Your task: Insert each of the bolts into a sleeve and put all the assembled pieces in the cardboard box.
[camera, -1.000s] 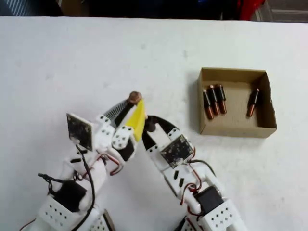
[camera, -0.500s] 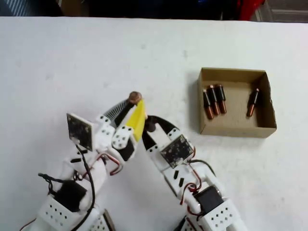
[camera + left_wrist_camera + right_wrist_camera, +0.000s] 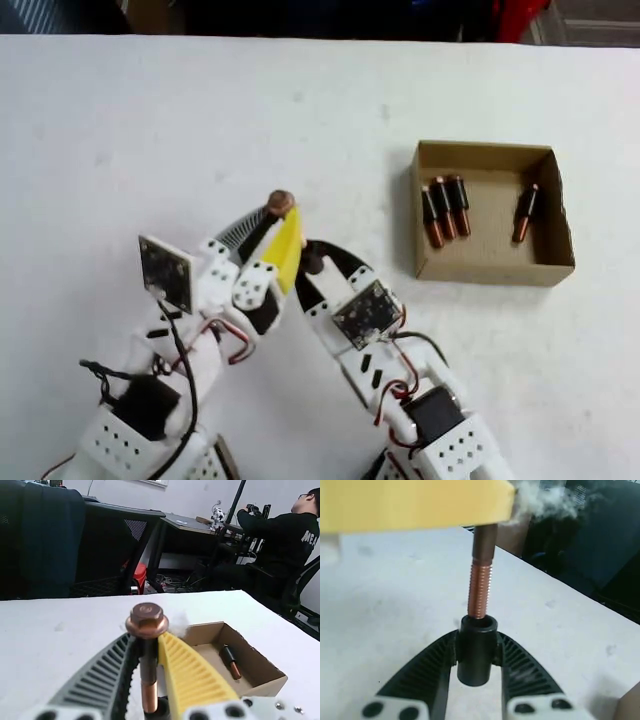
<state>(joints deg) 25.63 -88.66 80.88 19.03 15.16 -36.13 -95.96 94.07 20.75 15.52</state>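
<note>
My left gripper (image 3: 276, 222) (image 3: 149, 655) is shut on a copper bolt (image 3: 147, 655) (image 3: 281, 202), gripping its shaft below the hex head, above the table's middle. My right gripper (image 3: 477, 652) (image 3: 310, 262) is shut on a black sleeve (image 3: 477, 650) (image 3: 312, 262), held upright just under the bolt. The bolt's threaded tip (image 3: 480, 597) meets the sleeve's mouth. The cardboard box (image 3: 548, 262) (image 3: 260, 675) lies to the right with several assembled pieces (image 3: 445, 210) inside.
The white table (image 3: 200, 120) stretches bare to the left and behind the arms. The box stands a short way to the right of both grippers. Beyond the table's far edge are chairs and desks.
</note>
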